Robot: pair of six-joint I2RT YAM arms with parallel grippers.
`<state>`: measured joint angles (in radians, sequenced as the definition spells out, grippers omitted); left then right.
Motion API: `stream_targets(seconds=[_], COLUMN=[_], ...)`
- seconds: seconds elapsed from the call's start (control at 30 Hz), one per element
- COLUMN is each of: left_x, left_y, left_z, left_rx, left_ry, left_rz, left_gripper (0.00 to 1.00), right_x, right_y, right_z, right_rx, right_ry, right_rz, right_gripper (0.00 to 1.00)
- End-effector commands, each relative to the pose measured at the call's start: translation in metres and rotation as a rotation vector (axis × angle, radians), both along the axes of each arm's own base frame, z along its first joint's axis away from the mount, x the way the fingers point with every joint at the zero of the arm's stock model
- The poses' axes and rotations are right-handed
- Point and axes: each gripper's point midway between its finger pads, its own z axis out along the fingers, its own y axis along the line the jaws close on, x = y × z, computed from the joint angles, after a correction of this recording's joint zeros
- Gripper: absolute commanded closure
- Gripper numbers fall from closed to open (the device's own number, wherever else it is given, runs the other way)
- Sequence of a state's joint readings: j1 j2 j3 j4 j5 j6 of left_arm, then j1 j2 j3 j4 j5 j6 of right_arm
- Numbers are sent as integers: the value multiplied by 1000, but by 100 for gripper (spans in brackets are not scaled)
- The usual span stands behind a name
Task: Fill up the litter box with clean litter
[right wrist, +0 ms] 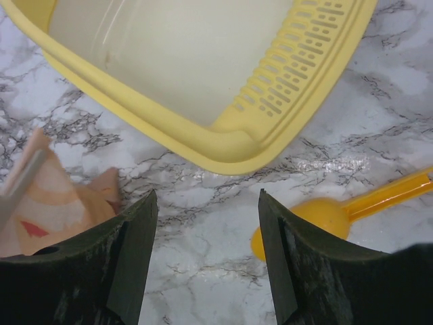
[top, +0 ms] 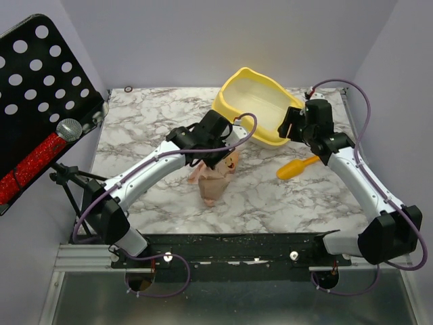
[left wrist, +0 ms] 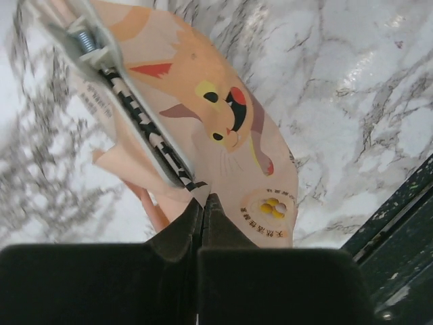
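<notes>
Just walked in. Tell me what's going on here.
The left pincer is shut on the edge of a cat-print bag, holding it in front of the litter box, not over it. The right pincer is open and empty, high over the table by the box's near corner, with the scoop lying beside it. The box looks bare inside, so filling has not begun.

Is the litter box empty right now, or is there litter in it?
Empty, as far as shown. The litter box has a bare pale floor in the right wrist and top views, with no granules visible.
</notes>
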<state>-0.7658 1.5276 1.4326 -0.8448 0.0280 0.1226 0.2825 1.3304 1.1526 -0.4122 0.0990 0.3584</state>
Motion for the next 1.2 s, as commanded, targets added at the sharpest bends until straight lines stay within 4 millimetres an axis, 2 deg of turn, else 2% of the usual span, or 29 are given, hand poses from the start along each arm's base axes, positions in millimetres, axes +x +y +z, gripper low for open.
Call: stream_targets(seconds=[0.0, 0.07, 0.17, 0.27, 0.37, 0.47, 0.53, 0.57, 0.6, 0.67, 0.73, 0.77, 0.8, 0.83, 0.93, 1.0, 1.17], left_x=[20, 13, 7, 17, 20, 24, 29, 34, 37, 34, 31, 28, 31, 31, 27, 19, -6], left_y=[-56, -58, -50, -35, -26, -17, -10, -7, -3, -1, 4, 5, 15, 21, 42, 56, 70], left_z=[112, 112, 88, 49, 15, 2, 6, 16, 22, 43, 69, 78, 89, 97, 103, 103, 95], left_rx=[-208, -191, -129, -74, -46, -37, -51, -65, -80, -120, -170, -201, -208, -223, -260, -306, -427], left_ry=[-383, -385, -364, -350, -328, -350, -390, -434, -468, -520, -550, -555, -583, -593, -540, -498, -409], left_rz=[-395, -487, -560, -510, -449, -377, -299, -255, -219, -201, -160, -137, -70, -12, 181, 298, 419], left_gripper=[100, 100, 100, 100, 98, 93, 89, 84, 74, 63, 58, 50, 45, 43, 42, 42, 40], right_x=[-15, -21, -32, -43, -57, -71, -77, -78, -78, -82, -86, -88, -89, -91, -96, -100, -111], right_y=[2, 3, 6, 15, 35, 58, 68, 71, 75, 84, 91, 94, 97, 99, 106, 113, 132], right_z=[25, 31, 31, 24, 14, 10, 9, 10, 14, 22, 33, 36, 40, 41, 39, 35, 21], right_rx=[-3, 9, 23, 36, 77, 130, 131, 127, 120, 124, 122, 113, 104, 93, 29, -7, -189], right_ry=[-59, -72, -76, -65, -63, -71, -78, -89, -110, -153, -198, -215, -230, -238, -246, -233, -241], right_rz=[49, 62, 96, 174, 313, 462, 523, 542, 570, 629, 685, 713, 741, 764, 842, 906, 1026], right_gripper=[31, 31, 32, 32, 32, 29, 27, 26, 25, 24, 24, 24, 23, 23, 23, 23, 23])
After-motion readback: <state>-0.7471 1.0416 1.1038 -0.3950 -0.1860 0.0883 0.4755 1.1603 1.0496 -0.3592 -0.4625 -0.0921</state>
